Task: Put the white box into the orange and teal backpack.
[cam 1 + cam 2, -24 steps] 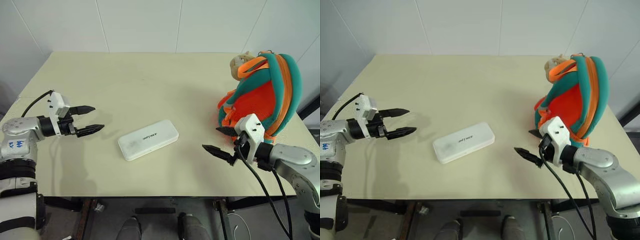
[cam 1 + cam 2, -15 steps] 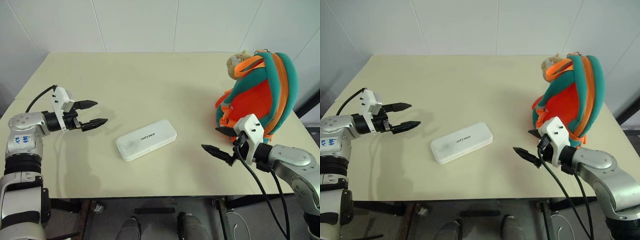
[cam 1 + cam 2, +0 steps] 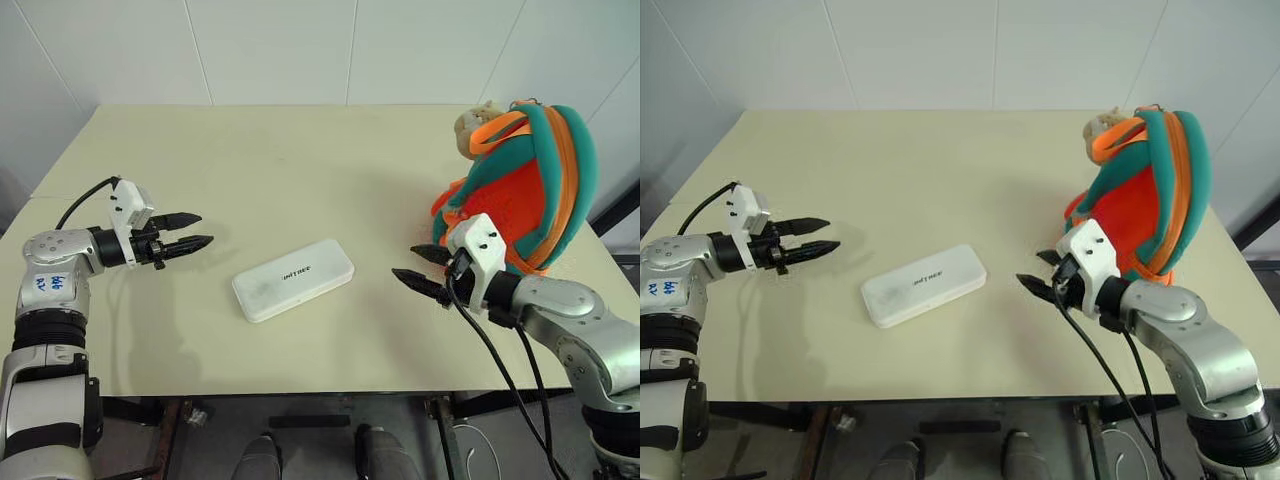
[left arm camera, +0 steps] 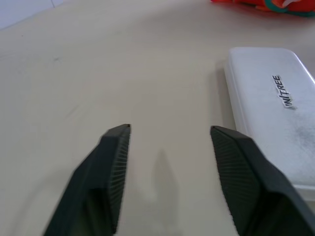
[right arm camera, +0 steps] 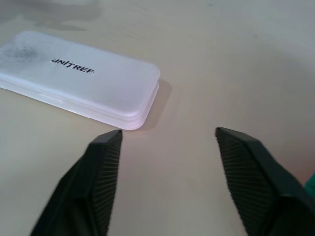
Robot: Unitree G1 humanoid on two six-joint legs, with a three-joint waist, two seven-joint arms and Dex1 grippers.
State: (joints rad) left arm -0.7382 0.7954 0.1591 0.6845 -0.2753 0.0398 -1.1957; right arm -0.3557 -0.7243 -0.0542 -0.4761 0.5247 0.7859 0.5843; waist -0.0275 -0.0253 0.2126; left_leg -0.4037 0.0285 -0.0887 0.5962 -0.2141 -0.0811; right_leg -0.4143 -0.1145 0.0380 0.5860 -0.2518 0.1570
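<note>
The left gripper (image 3: 196, 230), parted and empty, and right gripper (image 3: 418, 269), likewise, flank the box (image 3: 294, 279) lying mid-table, ungrasped; both are closing on nothing, the box still to be carried right to the backpack (image 3: 520, 185).

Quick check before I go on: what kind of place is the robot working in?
Probably a lab or test room, not a home: a plain cream table against bare white panelled walls, with just the white box and the orange and teal backpack staged on it.
</note>
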